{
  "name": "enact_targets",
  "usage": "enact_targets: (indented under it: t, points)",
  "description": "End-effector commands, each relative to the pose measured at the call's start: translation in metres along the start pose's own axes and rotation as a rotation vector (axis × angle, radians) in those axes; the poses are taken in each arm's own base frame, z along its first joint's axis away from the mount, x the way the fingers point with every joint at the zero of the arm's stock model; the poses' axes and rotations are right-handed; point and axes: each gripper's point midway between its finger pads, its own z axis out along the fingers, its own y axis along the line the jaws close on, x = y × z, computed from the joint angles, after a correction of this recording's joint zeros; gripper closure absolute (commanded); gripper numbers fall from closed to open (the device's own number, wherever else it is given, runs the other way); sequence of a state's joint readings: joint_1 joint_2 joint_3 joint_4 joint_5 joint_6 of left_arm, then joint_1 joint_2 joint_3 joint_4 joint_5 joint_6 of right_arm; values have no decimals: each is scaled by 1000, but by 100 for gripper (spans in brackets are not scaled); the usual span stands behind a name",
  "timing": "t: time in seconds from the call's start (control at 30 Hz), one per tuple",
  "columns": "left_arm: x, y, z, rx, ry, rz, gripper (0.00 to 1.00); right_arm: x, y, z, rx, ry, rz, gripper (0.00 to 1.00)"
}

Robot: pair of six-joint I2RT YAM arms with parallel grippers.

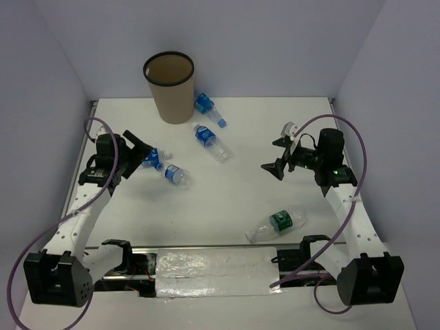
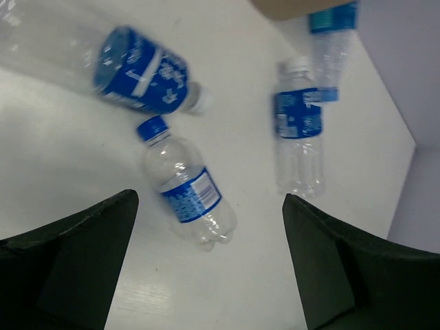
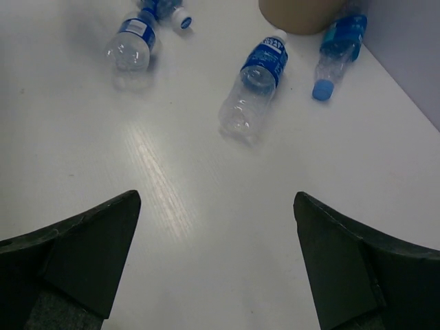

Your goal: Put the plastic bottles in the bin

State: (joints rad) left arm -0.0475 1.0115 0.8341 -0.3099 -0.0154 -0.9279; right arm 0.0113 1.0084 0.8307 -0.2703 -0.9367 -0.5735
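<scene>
Left pincer (image 1: 141, 158) gapes wide, empty. Small bottle (image 2: 189, 192) lies just ahead, long axis seemingly crosswise to its jaws.

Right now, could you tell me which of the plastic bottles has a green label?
The bottle lying alone nearest the front edge of the table, on the right arm's side. The other four carry blue labels.

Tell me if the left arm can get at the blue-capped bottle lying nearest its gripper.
Probably yes. The left gripper is open and aimed at the blue-capped bottle, which lies flat on the table with nothing over it. The neighbouring bottle might get nudged.
</scene>
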Motion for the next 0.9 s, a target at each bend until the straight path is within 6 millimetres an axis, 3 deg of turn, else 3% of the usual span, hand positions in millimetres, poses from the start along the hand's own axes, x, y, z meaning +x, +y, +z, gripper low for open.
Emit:
enact_targets:
  t: [0.0, 0.17, 0.2, 0.23, 0.27, 0.33, 0.63, 0.73, 0.87]
  points:
    - [-3, 29, 6, -192, -35, -152, 1, -19, 16, -3, -40, -69, -48, 0]
    - [-7, 47, 37, -353, -24, -192, 1, -20, 24, -9, -28, -82, -80, 0]
    - [-4, 62, 52, -433, -1, -190, 1, -20, 25, -11, -22, -84, -93, 0]
    - [-13, 61, 55, -468, -9, -207, 1, -20, 24, -12, -17, -84, -99, 0]
    - [-8, 72, 69, -513, 11, -195, 1, -20, 25, -12, -15, -86, -101, 0]
    - [-15, 86, 78, -572, 4, -242, 1, -19, 27, -12, -26, -86, -99, 0]
    - [-18, 125, 139, -649, 23, -419, 2, -3, 35, -10, -57, -79, -91, 0]
    - [-23, 135, 154, -657, 21, -437, 12, -1, 36, -11, -62, -78, -85, 1]
    - [-25, 137, 170, -644, 33, -420, 35, -5, 39, -13, -70, -88, -90, 0]
